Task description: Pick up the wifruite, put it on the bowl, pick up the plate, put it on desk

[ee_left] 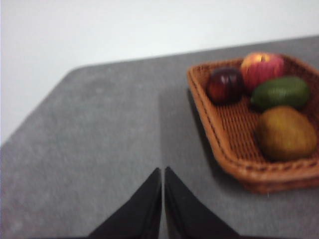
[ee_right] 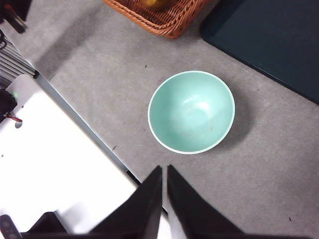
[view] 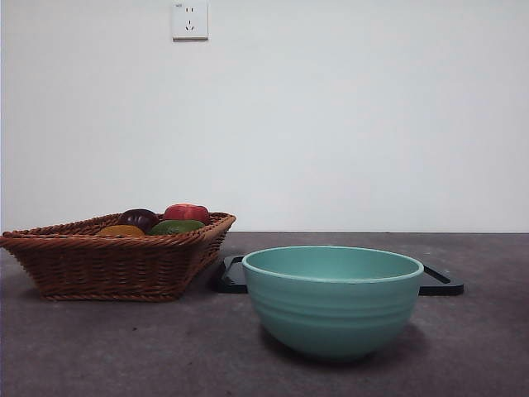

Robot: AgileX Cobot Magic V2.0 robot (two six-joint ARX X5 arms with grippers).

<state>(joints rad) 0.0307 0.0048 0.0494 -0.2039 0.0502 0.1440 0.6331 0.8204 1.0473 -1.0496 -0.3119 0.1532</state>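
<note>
The broad dark grey matte table [view: 99, 347] carries everything. On it a brown woven wicker basket [view: 116, 265] sits to one side, with a flat dark rectangular tray [view: 442, 281] lying behind the large mint-green ribbed ceramic bowl [view: 332, 302], which stands empty and upright, apart from the basket. In the basket lie a red apple-like fruit [ee_left: 261, 69], a green oval fruit [ee_left: 280, 92], a dark purple round fruit [ee_left: 225, 85] and the small oval brownish-orange wifruite [ee_left: 286, 133], nearest the basket's front wall. The left gripper [ee_left: 163, 172] hangs above bare table beside the basket, jaws together. The right gripper [ee_right: 164, 169] hangs above the table near the bowl, jaws together.
</note>
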